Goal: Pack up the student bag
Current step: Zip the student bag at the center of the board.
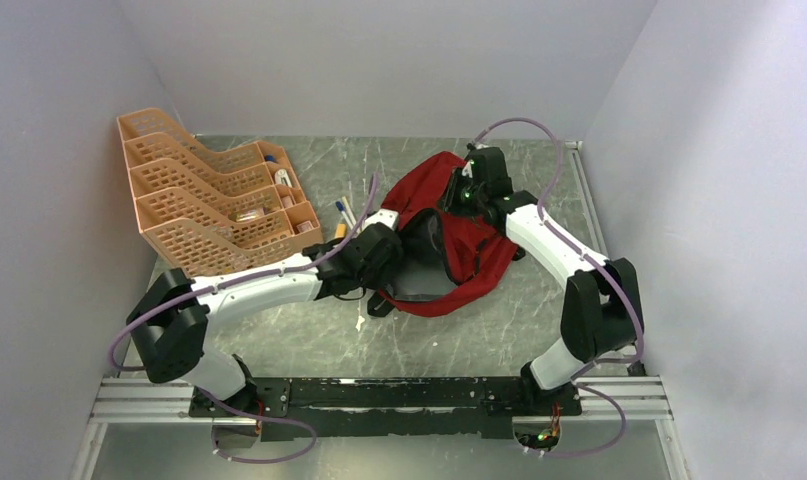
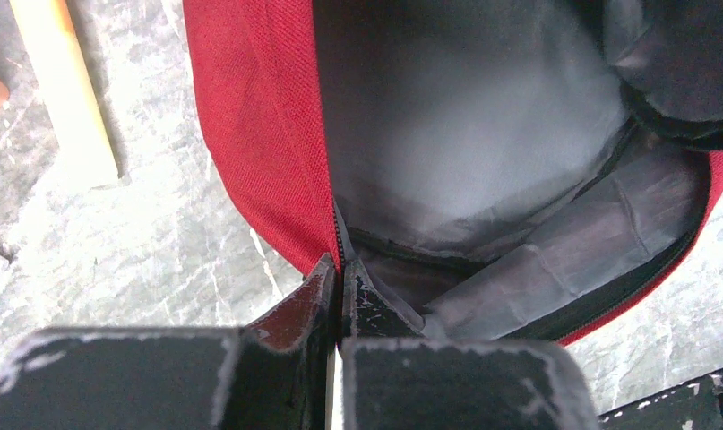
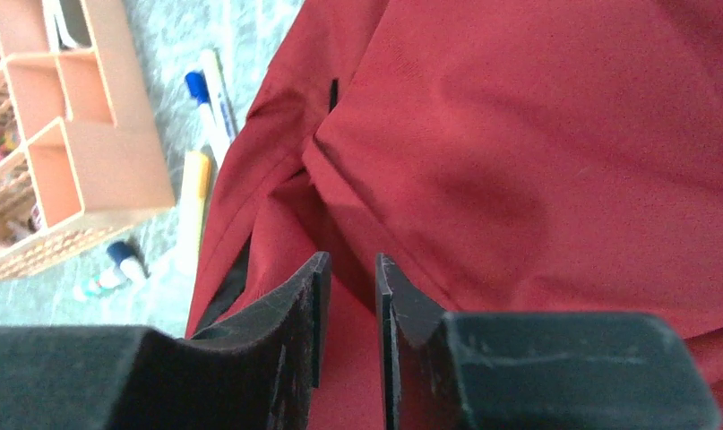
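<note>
Student bag, lying open at the middle of the desk. Left of the bag stands an orange tray rack holding small supplies. Between rack and bag lie loose pens. At the bag's left rim, the left fingers are closed on the zippered edge, holding the mouth agape. There we see grey lining and no contents in the part shown. At the middle of the bag's back part, the right fingers stand slightly apart over red cloth; whether they pinch a fold we cannot tell. We judge packing barely begun: the opening is ready, but the supplies lie outside the bag.
</note>
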Motion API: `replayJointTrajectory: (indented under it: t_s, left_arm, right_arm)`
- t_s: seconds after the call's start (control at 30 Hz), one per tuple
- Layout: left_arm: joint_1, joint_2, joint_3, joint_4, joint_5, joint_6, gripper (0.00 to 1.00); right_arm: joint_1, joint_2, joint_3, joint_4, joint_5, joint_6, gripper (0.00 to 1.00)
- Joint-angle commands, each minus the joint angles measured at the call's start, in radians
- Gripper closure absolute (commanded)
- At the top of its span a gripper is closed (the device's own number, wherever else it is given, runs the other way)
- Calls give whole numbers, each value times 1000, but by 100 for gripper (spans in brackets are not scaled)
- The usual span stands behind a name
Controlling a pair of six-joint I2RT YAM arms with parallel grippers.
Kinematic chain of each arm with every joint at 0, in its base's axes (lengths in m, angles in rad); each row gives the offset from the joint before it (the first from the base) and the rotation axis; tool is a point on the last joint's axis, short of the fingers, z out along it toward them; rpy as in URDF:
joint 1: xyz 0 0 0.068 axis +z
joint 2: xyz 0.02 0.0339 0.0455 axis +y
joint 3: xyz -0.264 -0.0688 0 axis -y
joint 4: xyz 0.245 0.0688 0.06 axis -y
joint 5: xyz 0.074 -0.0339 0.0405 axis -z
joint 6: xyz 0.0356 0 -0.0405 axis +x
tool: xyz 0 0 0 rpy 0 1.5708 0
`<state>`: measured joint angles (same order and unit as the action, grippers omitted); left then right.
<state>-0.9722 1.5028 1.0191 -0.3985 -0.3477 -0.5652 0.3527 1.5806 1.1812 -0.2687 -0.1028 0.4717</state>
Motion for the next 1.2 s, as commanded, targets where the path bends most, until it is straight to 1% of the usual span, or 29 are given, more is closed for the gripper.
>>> replayJointTrajectory:
  t_s: [0.0, 0.13, 0.23, 0.5, 0.6, 0.67, 0.7, 0.87, 0.97, 1.07, 1.17]
  left_arm:
    - [9, 29, 78, -17, -19, 3, 95]
    - [17, 58, 130, -35, -20, 18, 95]
    - [22, 54, 141, -38, -23, 21, 95]
    - [33, 21, 88, -46, -30, -15, 95]
    - [36, 16, 66, -38, -18, -23, 95]
    - [36, 18, 57, -32, -7, -28, 95]
    - [35, 20, 54, -35, -3, -30, 95]
    - [35, 7, 36, -27, 6, -33, 95]
    - [35, -1, 28, -21, 6, -31, 95]
    - [36, -1, 23, -14, 14, -31, 95]
    - [36, 4, 24, -10, 28, -28, 95]
  right_arm:
    - [17, -39, -61, -5, -132, -12, 72]
    - [49, -58, -127, 3, -207, -10, 73]
    - [89, -62, -149, -21, -246, -24, 73]
    - [189, -120, -254, -25, -237, -9, 73]
    - [209, -137, -306, 24, -222, 19, 72]
    - [213, -150, -308, 28, -224, 18, 70]
    - [213, -165, -295, 21, -207, 12, 67]
    - [213, -305, -245, -31, -10, -27, 55]
    - [213, -388, -233, -72, 153, -32, 49]
    - [201, -432, -239, -108, 291, -35, 48]
    - [191, -406, -244, -145, 336, -41, 51]
